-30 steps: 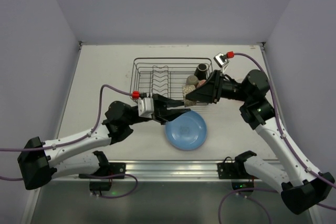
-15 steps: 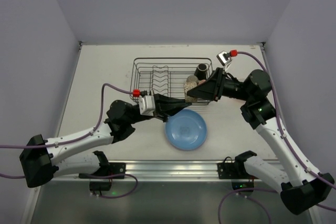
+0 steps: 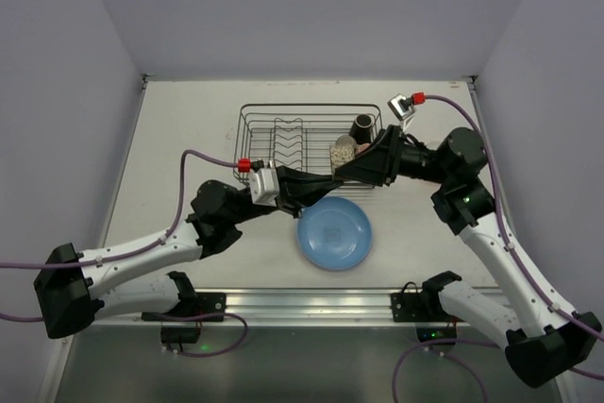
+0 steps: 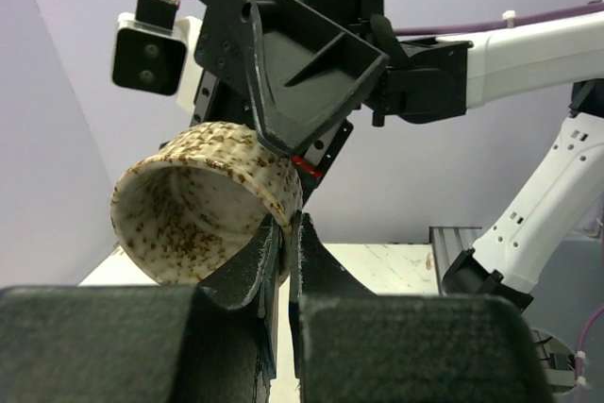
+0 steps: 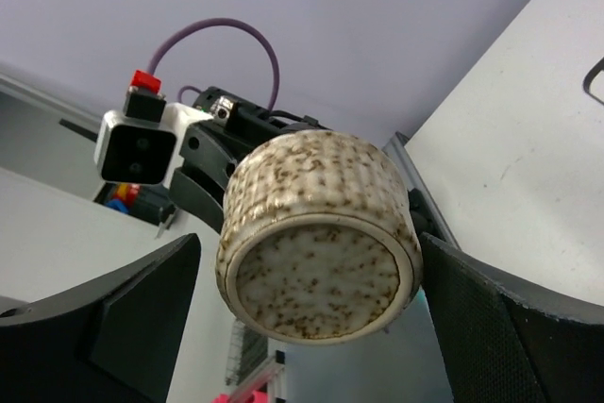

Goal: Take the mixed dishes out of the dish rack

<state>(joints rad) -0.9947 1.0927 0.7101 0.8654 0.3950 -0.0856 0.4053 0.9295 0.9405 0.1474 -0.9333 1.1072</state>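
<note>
The beige speckled cup [image 3: 342, 152] hangs in the air between both grippers, over the front right corner of the black wire dish rack [image 3: 257, 129]. My left gripper [image 4: 286, 224] is shut on the cup's rim [image 4: 203, 209], one finger inside and one outside. My right gripper [image 5: 311, 290] is open, its fingers on either side of the cup's base [image 5: 319, 282]. A blue plate [image 3: 333, 233] lies on the table in front of the rack. A dark brown cup [image 3: 362, 126] stands in the rack's right end. A grey-beige cup and a pink cup also show there.
The rack's plate-divider prongs [image 3: 288, 143] stand bare in its middle. The right arm [image 3: 458, 172] reaches in from the right and the left arm [image 3: 212, 209] from the left. The two arms meet just above the blue plate's far edge.
The left gripper has closed on the cup's rim. The cup now shows farther up in the top view than one second ago. The right gripper stays around it.
</note>
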